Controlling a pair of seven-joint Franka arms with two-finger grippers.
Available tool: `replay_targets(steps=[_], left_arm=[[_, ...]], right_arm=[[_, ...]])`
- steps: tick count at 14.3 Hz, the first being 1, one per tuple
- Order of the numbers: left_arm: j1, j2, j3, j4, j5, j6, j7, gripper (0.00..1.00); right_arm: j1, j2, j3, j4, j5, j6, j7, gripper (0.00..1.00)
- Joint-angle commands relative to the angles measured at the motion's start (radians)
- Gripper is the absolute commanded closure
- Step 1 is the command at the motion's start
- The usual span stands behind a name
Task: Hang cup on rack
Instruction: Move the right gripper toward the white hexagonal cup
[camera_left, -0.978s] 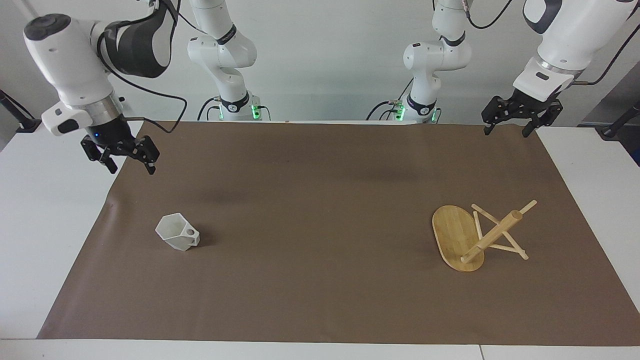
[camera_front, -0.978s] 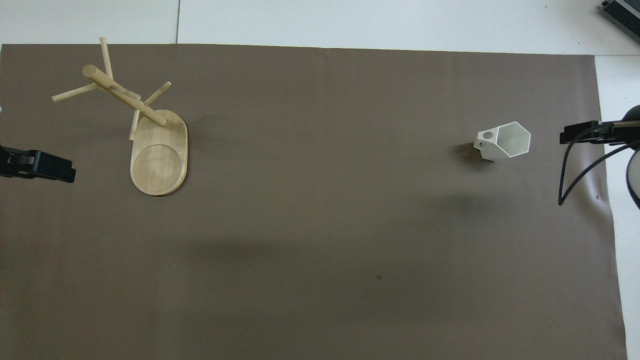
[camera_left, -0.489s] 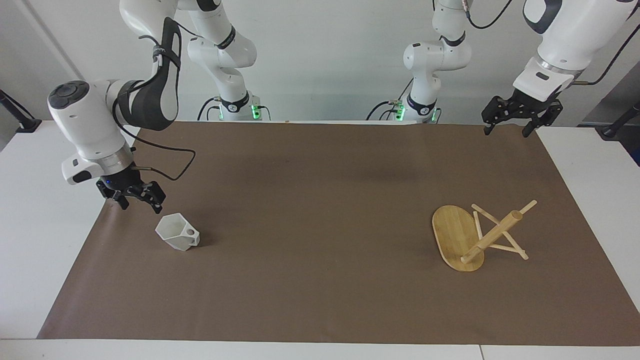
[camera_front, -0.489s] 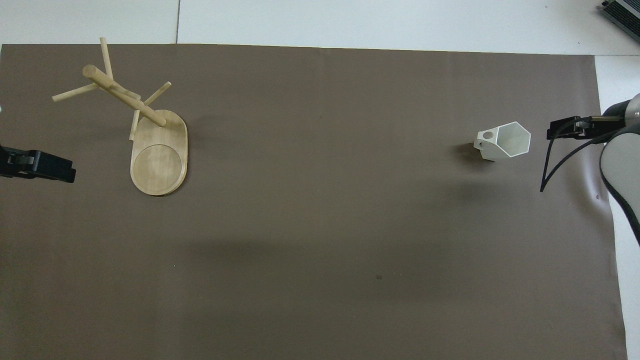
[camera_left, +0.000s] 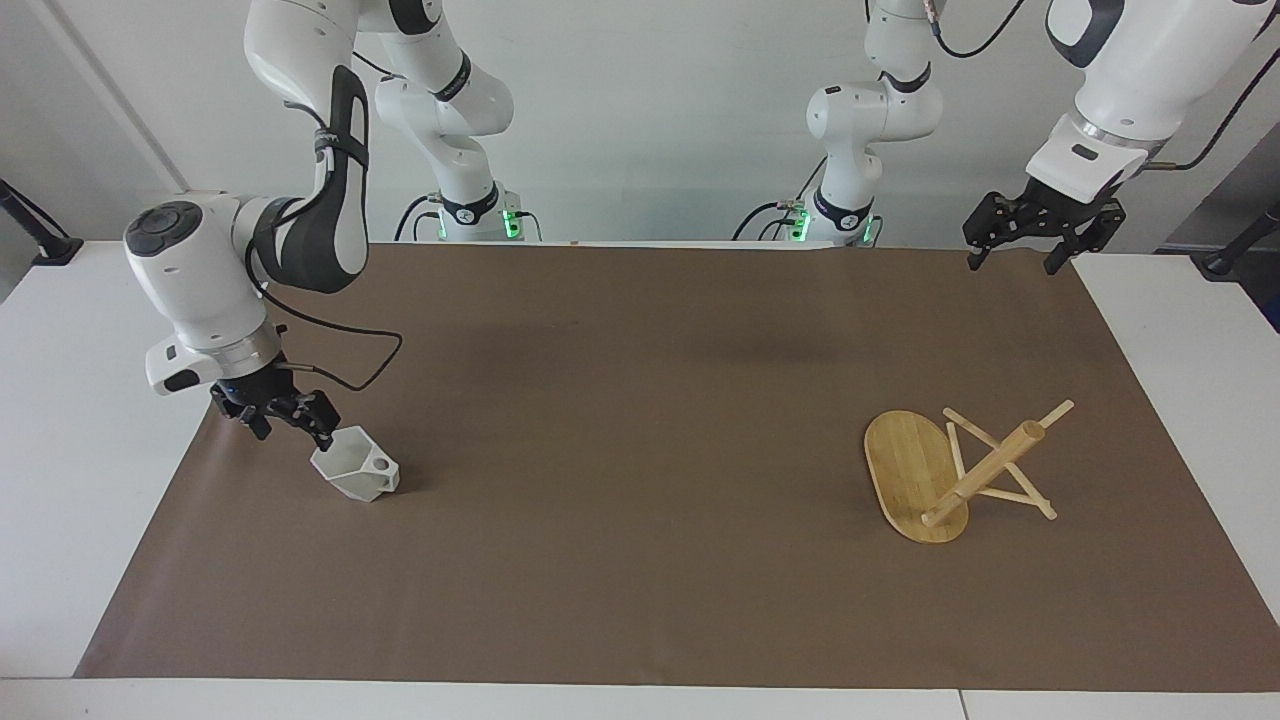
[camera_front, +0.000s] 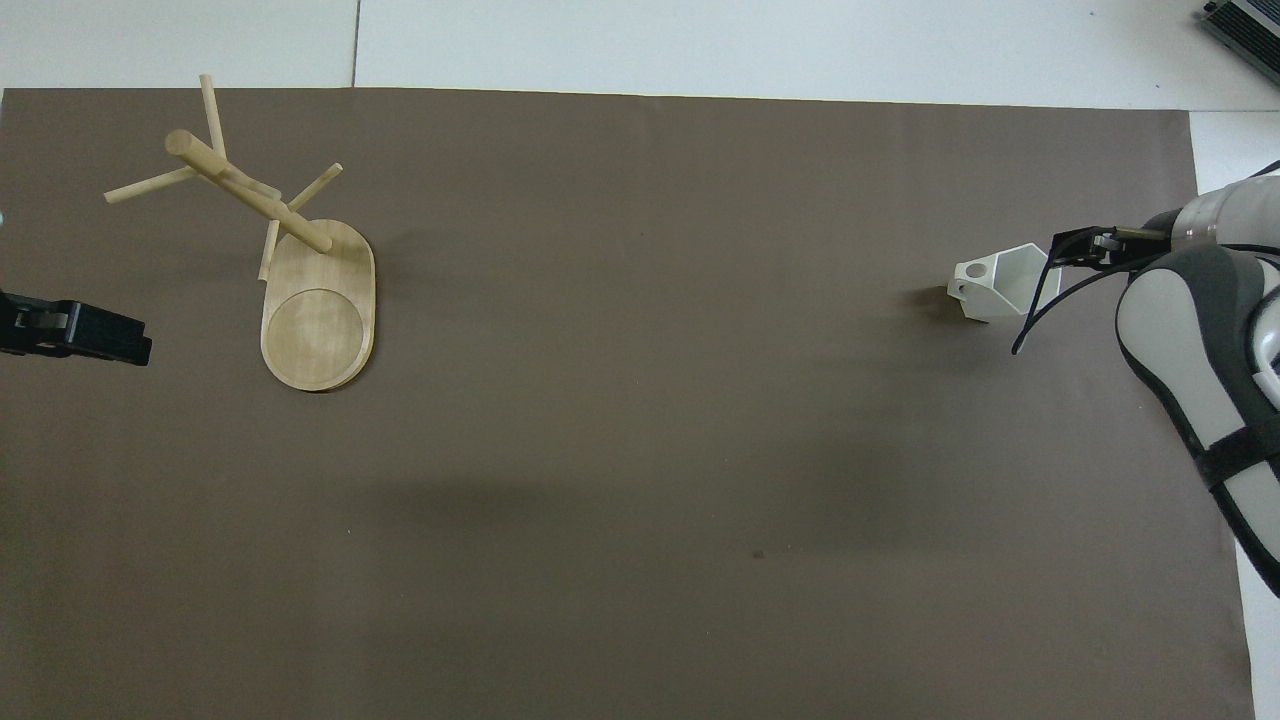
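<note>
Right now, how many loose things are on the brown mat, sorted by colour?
White: 1, the cup, toward the right arm's end, right hand at its rim.
Light wood: 1, the rack, toward the left arm's end.
Total: 2.

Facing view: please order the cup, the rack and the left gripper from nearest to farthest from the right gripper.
1. cup, just beneath the right gripper.
2. rack, at the left arm's end of the table.
3. left gripper, raised over the mat's corner, waiting.

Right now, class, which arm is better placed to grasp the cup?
The right arm: the right gripper is open at the cup's rim, while the left gripper waits over the mat's corner, nearer the rack.
</note>
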Motion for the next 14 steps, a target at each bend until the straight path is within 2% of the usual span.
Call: replay_targets(steps=[1, 9, 14], left_arm=[[-0.003, -0.017, 0.001, -0.015, 0.021, -0.009, 0.004, 0.00], [-0.003, -0.017, 0.001, -0.015, 0.021, -0.009, 0.004, 0.00], [-0.003, -0.017, 0.001, -0.015, 0.021, -0.009, 0.004, 0.00]], right_arm=[[-0.001, 0.017, 0.006, -0.022, 0.012, 0.046, 0.022, 0.00], [0.004, 0.030, 0.006, -0.022, 0.010, 0.068, 0.019, 0.00], [0.005, 0.036, 0.006, -0.021, 0.007, 0.094, 0.010, 0.12]])
